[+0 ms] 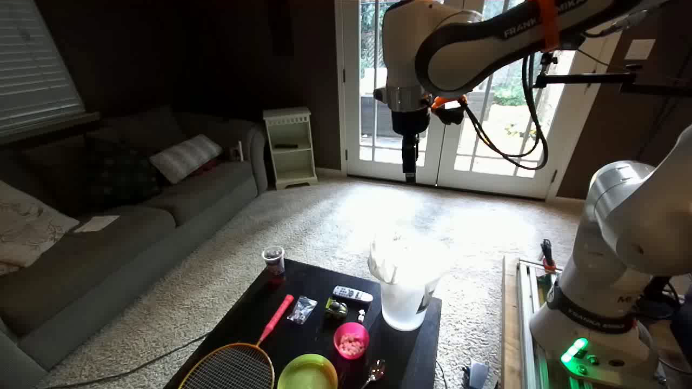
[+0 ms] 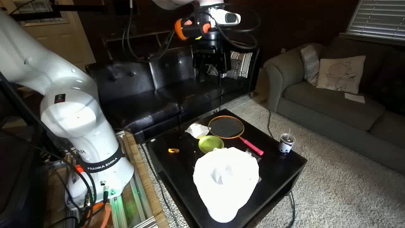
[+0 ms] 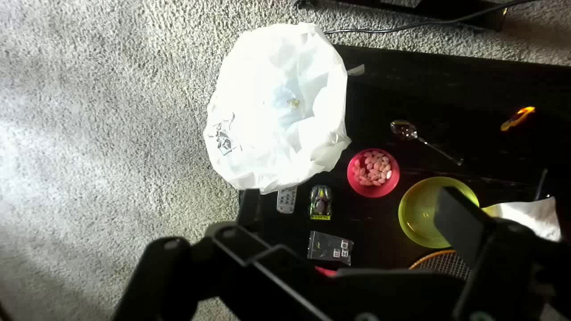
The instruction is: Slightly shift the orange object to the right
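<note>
The orange object [image 2: 173, 150] is a small, elongated, bright orange-yellow item. It lies on the dark table near the edge facing the robot base. In the wrist view it [image 3: 517, 119] lies at the upper right, beyond the shiny metal spoon. It is out of view in the exterior view where the gripper [image 1: 410, 177] appears side-on. My gripper [image 2: 209, 73] is high above the table, far from the orange object. In the wrist view the gripper's fingers [image 3: 352, 211] are wide apart with nothing between them.
A tall white bag-lined bin [image 2: 226, 190] stands on the table [image 2: 269, 177]. A green bowl [image 3: 419, 214], pink bowl [image 3: 374, 189], shiny metal spoon [image 3: 403, 130], toy car [image 3: 320, 203], remote [image 1: 352, 294], racket [image 2: 226, 127], plastic bag [image 3: 330, 247] and cup [image 2: 286, 144] lie around it.
</note>
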Controlling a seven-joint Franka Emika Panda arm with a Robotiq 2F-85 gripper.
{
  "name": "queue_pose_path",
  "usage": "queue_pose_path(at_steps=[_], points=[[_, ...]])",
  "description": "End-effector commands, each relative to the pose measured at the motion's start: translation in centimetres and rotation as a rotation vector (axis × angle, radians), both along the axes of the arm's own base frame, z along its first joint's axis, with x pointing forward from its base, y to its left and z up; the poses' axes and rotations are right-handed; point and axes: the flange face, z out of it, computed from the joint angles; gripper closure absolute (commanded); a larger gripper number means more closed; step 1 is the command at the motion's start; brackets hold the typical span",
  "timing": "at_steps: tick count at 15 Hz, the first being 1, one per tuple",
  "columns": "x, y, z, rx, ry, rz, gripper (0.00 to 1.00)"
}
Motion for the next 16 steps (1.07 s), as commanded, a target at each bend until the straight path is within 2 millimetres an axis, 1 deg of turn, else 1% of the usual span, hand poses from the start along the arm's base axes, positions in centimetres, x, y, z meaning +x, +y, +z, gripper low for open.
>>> queue_pose_path(at_steps=[1,7,8,9,10,11,12,13,14,15,16], points=[[0.0,0.0,0.0,0.000,0.001,0.000,0.00],[0.0,0.0,0.1,0.000,0.000,0.000,0.00],[0.1,1.0,-0.7,0.022,0.027,-0.015,0.00],[0.0,2.8,-1.8,0.040,0.065,-0.023,0.00],[0.0,4.0,-2.5,0.056,0.066,-0.019,0.00],[-0.1,6.6,-3.9,0.076,0.100,-0.035,0.00],[-0.3,8.4,-4.8,0.089,0.119,-0.033,0.00],[-0.4,11.2,-6.4,0.077,0.147,-0.067,0.00],[-0.5,13.0,-7.5,0.071,0.170,-0.099,0.00],[-0.4,14.5,-9.1,0.024,0.160,-0.169,0.00],[-0.5,16.3,-10.1,0.000,0.170,-0.207,0.00]])
